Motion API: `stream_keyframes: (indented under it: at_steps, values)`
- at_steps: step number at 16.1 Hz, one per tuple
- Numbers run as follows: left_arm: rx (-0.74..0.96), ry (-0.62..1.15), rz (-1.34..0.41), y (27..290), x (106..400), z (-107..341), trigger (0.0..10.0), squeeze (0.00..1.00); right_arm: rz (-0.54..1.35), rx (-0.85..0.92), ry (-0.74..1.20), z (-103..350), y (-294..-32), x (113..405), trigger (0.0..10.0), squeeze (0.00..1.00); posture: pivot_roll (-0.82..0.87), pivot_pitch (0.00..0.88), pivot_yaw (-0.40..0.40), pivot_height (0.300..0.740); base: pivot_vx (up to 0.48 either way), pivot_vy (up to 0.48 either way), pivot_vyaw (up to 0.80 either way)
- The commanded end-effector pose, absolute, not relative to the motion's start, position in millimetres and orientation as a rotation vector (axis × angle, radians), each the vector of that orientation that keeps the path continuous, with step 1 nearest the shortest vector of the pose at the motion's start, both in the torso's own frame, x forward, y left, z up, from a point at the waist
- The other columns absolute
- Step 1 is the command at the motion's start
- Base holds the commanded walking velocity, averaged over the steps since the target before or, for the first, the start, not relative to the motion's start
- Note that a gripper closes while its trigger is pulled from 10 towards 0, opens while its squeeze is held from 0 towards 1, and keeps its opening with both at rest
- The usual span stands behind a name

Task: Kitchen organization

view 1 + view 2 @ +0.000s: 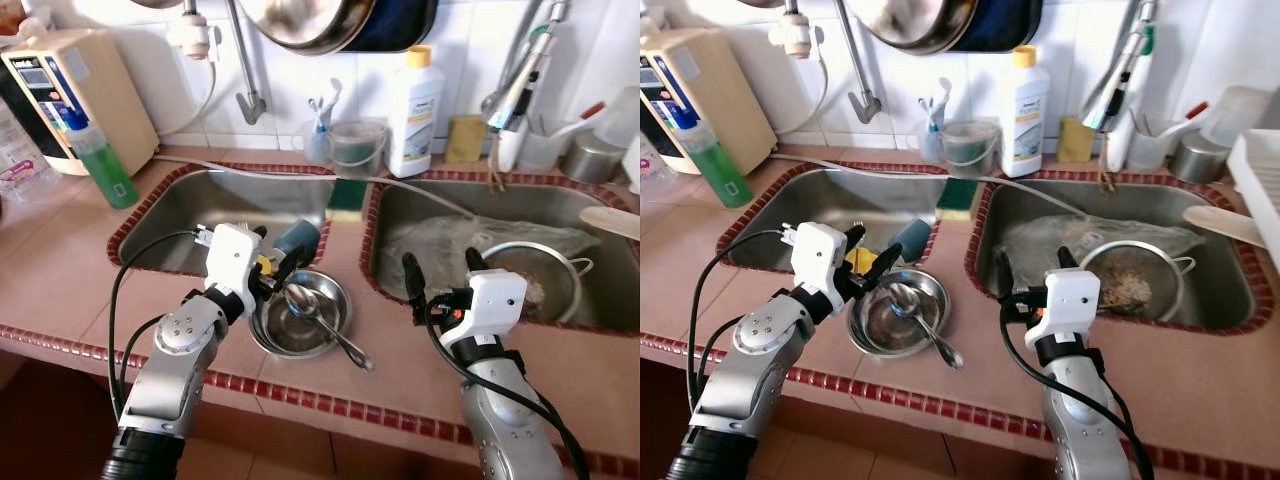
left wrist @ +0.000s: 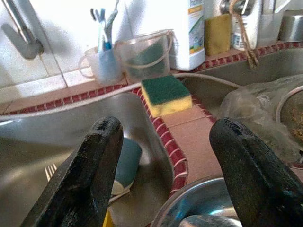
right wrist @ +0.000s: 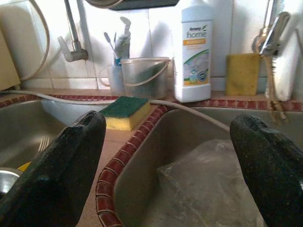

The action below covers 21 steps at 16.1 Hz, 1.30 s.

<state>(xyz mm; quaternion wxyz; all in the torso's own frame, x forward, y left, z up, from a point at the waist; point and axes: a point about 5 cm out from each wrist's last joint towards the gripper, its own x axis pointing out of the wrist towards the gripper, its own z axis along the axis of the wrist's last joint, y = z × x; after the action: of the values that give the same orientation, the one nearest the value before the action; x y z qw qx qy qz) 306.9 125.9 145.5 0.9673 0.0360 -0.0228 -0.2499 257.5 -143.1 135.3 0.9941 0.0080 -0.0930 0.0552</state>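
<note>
A steel bowl (image 1: pixel 284 337) with a spoon (image 1: pixel 312 306) in it sits on the tiled counter between the two sinks, near the front edge. My left gripper (image 1: pixel 272 256) is open just over the bowl's left rim, above the edge of the left sink (image 1: pixel 180 205). A teal cup (image 1: pixel 297 240) lies in that sink behind the fingers. My right gripper (image 1: pixel 441 266) is open over the front edge of the right sink (image 1: pixel 600 300), which holds a metal strainer (image 1: pixel 535 282) and a crumpled plastic bag (image 1: pixel 450 240). A green and yellow sponge (image 2: pixel 165 94) lies on the divider.
A white detergent bottle (image 1: pixel 415 110), a clear tub (image 1: pixel 355 148) and a toothbrush cup stand along the back wall. A green soap bottle (image 1: pixel 103 160) and a beige water unit (image 1: pixel 80 90) are at back left. A hose (image 1: pixel 420 190) crosses both sinks. Pans hang overhead.
</note>
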Motion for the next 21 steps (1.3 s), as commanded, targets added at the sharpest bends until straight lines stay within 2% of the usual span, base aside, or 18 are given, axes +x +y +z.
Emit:
stream_keyframes:
  at_steps: [1,5,12,21]
  values:
    - [0.074,-0.043,-0.488,133.8,306.8,148.0,10.0,0.00,0.099,0.039,-0.186,135.7,-144.2,259.0,10.0,0.00,-0.22,0.074,0.128,0.740,0.000,0.000,0.00]
    - [0.075,-0.061,-0.521,131.0,302.3,149.4,10.0,0.00,0.082,0.130,-0.189,136.4,-143.5,260.3,10.0,0.00,-0.21,0.076,0.124,0.740,-0.139,0.000,0.00]
    - [0.071,-0.062,-0.528,130.1,300.5,150.4,10.0,0.00,0.086,0.126,-0.182,133.3,-146.4,257.5,10.0,0.00,-0.22,0.082,0.125,0.740,-0.419,0.000,0.00]
    - [0.059,-0.080,-0.549,127.6,300.6,153.7,10.0,0.00,0.091,0.145,-0.196,133.9,-144.5,258.2,10.0,0.00,-0.22,0.079,0.121,0.740,0.000,0.000,0.00]
